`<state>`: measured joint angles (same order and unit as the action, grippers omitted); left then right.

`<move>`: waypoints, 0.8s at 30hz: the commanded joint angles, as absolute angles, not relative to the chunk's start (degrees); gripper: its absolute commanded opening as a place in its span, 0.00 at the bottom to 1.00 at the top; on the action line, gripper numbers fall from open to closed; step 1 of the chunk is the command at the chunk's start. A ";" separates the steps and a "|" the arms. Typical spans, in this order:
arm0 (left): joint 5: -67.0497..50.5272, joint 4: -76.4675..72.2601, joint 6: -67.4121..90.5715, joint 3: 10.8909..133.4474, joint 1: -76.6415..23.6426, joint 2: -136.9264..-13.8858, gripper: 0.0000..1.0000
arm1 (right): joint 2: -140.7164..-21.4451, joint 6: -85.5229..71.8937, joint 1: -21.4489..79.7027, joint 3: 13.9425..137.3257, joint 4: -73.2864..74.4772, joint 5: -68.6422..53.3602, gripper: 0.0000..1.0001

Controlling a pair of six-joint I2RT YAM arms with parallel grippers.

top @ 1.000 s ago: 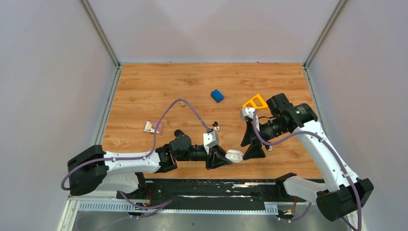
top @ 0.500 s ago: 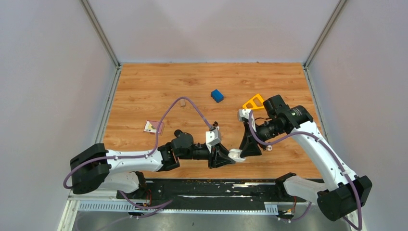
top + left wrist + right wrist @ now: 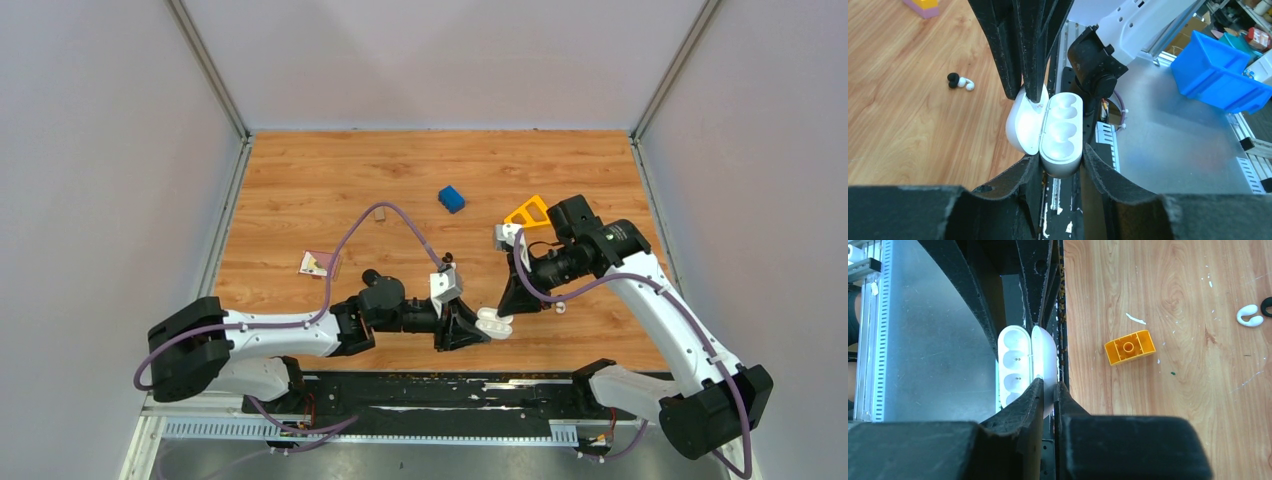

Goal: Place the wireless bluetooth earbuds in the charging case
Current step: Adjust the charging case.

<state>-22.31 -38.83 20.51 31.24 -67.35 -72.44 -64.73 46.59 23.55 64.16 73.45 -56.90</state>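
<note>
The white charging case (image 3: 493, 322) hangs open well above the table's near edge, between both grippers. My left gripper (image 3: 1058, 160) is shut on the case's base (image 3: 1062, 127), whose empty hollows face up. My right gripper (image 3: 1049, 385) is shut on the thin lid (image 3: 1044, 355), next to the base (image 3: 1013, 365). Its fingers (image 3: 1030, 50) reach down onto the lid (image 3: 1024, 122) in the left wrist view. One earbud (image 3: 959, 81) lies on the wood beyond the case and also shows from above (image 3: 560, 307). Another earbud (image 3: 1250, 315) lies apart on the table.
An orange block (image 3: 1129, 346) sits on the wood near the case. A blue block (image 3: 451, 198) and an orange triangle (image 3: 530, 211) lie farther back. A small card (image 3: 318, 263) lies at the left. The metal base rail (image 3: 400, 385) runs below the case.
My right gripper has come in toward the case and closed its jaws on the lid. The left gripper has kept its hold on the case and edged slightly right.
</note>
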 commanded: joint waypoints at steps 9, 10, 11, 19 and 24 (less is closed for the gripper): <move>-22.09 -43.88 26.26 32.96 -67.32 -76.52 0.53 | -61.12 43.16 23.97 65.08 69.72 -55.45 0.05; -22.49 -44.90 26.91 32.81 -67.37 -76.80 0.55 | -60.68 42.89 24.01 65.12 69.27 -54.55 0.05; -23.24 -47.24 29.24 32.64 -67.33 -77.51 0.57 | -59.88 42.55 24.16 65.35 68.60 -51.75 0.04; -15.43 -58.45 41.86 28.84 -67.26 -77.71 0.67 | -58.60 41.63 25.14 66.60 63.82 -39.84 0.03; -12.65 -61.36 49.70 29.50 -66.71 -80.17 0.76 | -58.14 43.20 25.83 68.69 61.72 -33.41 0.02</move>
